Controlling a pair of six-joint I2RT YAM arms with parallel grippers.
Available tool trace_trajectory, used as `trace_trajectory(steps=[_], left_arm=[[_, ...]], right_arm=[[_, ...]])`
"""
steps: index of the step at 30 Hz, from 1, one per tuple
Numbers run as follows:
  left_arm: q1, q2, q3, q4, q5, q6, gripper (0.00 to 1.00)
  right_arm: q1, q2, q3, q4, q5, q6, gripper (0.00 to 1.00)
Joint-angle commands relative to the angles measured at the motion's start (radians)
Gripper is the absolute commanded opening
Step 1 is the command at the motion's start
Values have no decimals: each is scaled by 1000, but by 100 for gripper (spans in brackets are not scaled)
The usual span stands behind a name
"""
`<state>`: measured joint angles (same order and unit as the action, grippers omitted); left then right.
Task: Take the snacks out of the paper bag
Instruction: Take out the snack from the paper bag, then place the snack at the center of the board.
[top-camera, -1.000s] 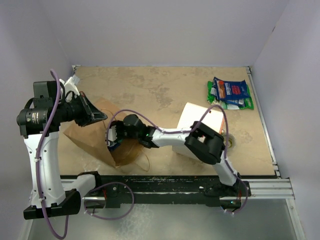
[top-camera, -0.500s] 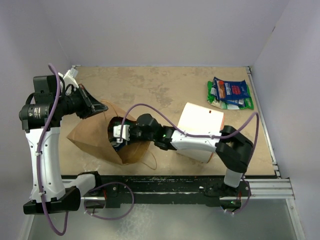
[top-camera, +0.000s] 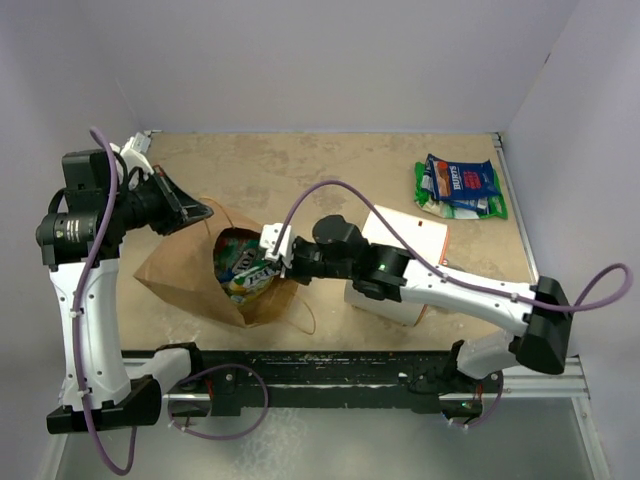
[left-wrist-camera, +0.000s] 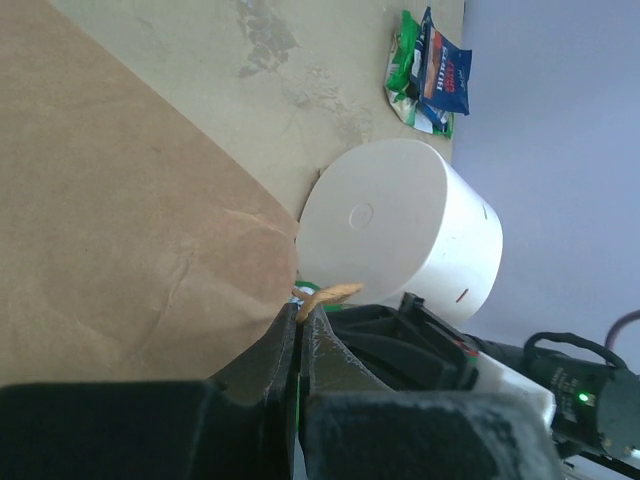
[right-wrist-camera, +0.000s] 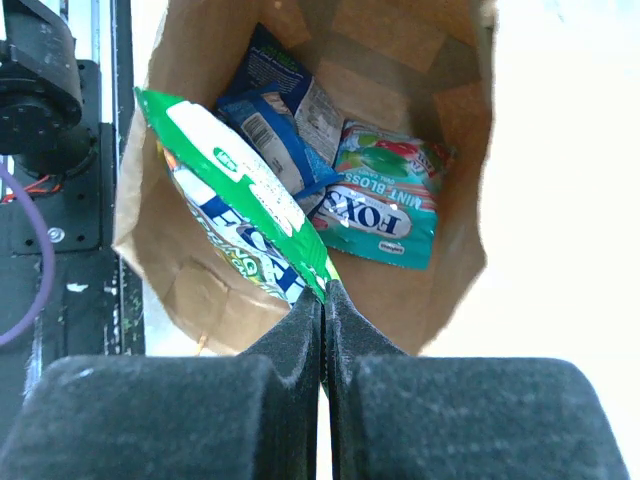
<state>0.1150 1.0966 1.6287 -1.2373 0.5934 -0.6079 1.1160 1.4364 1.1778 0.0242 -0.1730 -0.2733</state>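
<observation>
closest to the arm bases, the paper bag (top-camera: 170, 278) lies on the left of the table (top-camera: 330, 180) with its mouth turned up toward the overhead camera, and the right gripper (top-camera: 272, 262) sits at that mouth. the right wrist view shows its fingers pressed together on the corner of a green-and-white packet (right-wrist-camera: 240, 215), which hangs partly lifted but with most of its length inside the bag's walls, so this one looks mid-extraction rather than out. beneath it, on the bag's floor, at least two more snacks are left: a teal mint packet (right-wrist-camera: 385, 215) lying flat and a dark blue packet (right-wrist-camera: 275, 110) tucked toward the back corner; whether anything hides under them cannot be told. a little farther back, the left gripper (top-camera: 200, 212) is pinched shut on the bag's twisted-paper handle, seemingly holding the mouth open, with a sliver of twisted paper showing at its fingertips in the left wrist view. just right of the bag stands the white cylinder (top-camera: 400, 270), apart from the work. at the far right corner, well apart from the bag, a blue-and-red packet (top-camera: 462, 183) rests on top of a green packet (top-camera: 425, 190), both already out. by this count roughly two are done, one is in hand, and two or more remain.
</observation>
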Motion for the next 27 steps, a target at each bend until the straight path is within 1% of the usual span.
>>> trace_trajectory(steps=[1, 4, 7, 9, 11, 14, 16, 19, 21, 25, 27], left_arm=[[-3, -24, -1, 66, -27, -18, 0], [-3, -44, -55, 86, -19, -22, 0], [-3, -71, -124, 111, 0, -31, 0], [-3, -83, -149, 118, 7, -31, 0], [-3, -85, -162, 120, 10, -28, 0], [-2, -84, -172, 129, 22, -29, 0], [-3, -82, -170, 136, 29, -29, 0], [-3, -71, -153, 139, 36, -26, 0], [-3, -60, -139, 134, 41, -20, 0], [-3, -43, -106, 116, 43, -2, 0], [-3, -27, -77, 91, 31, 20, 0]], right_arm=[[-1, -164, 67, -74, 59, 72, 0], [-1, -265, 61, -113, 81, 69, 0], [-1, -337, 84, -130, 193, 86, 0], [-1, -363, 120, -132, 308, 87, 0], [-3, -369, 162, -116, 467, 94, 0], [-26, -337, 247, -89, 689, 81, 0], [-109, -295, 318, -88, 772, 86, 0], [-264, -238, 390, -96, 846, 124, 0], [-363, -197, 428, -110, 866, 148, 0], [-523, -95, 481, -141, 897, 149, 0], [-607, -51, 481, -147, 892, 162, 0]])
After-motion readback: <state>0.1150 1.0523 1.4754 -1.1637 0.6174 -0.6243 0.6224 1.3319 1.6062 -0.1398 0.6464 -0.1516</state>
